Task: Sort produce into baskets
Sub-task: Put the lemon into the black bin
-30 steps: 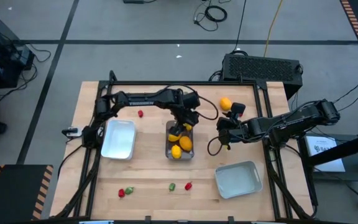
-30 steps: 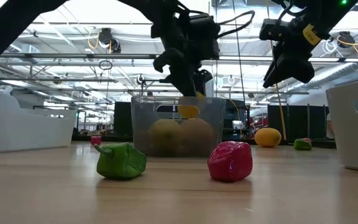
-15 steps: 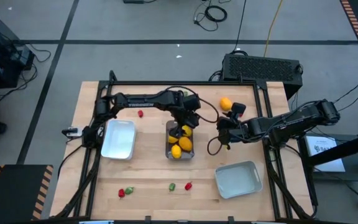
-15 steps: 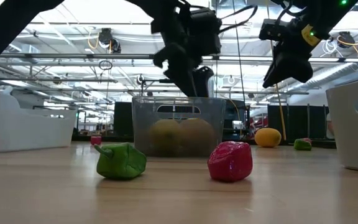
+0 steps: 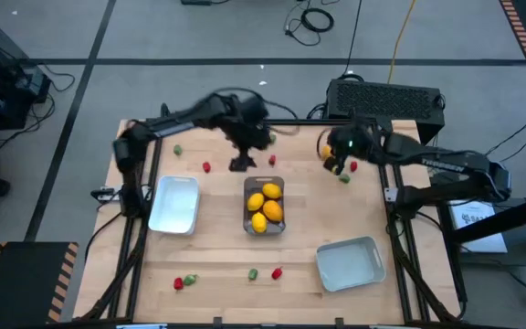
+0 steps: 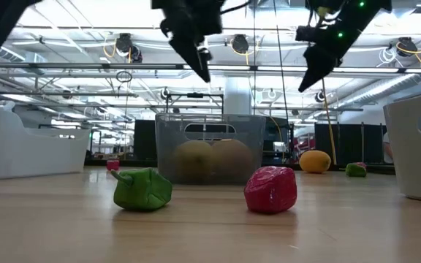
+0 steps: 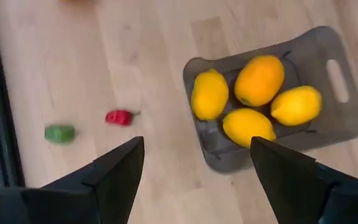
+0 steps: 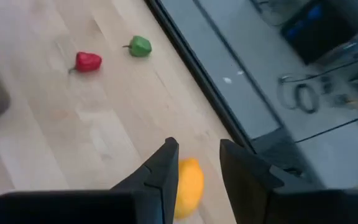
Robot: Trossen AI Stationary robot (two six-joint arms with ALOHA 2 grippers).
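The narrow clear bin (image 5: 265, 206) at mid-table holds several yellow and orange lemons (image 7: 258, 79). My left gripper (image 5: 242, 164) hangs open and empty above the wood just beyond the bin's far left corner (image 7: 194, 180). My right gripper (image 5: 339, 163) hovers at the far right over a loose lemon (image 8: 190, 183) that lies on the table. Its fingers (image 8: 194, 171) stand a narrow gap apart with nothing between them. Small red (image 5: 206, 167) and green (image 5: 179, 149) pieces lie scattered on the far side. More of them lie near the front edge (image 6: 270, 188).
A white tray (image 5: 173, 203) stands left of the clear bin and a pale grey-blue tray (image 5: 350, 263) at the near right. A red (image 8: 87, 61) and a green piece (image 8: 140, 45) lie near the right gripper. Black frame rails (image 5: 272, 122) border the table.
My left gripper has let a lemon fall into the clear bin, then risen and gone toward the table's far left, away from the bin. My right gripper has swung toward the far edge and risen, and now hangs over the loose lemon.
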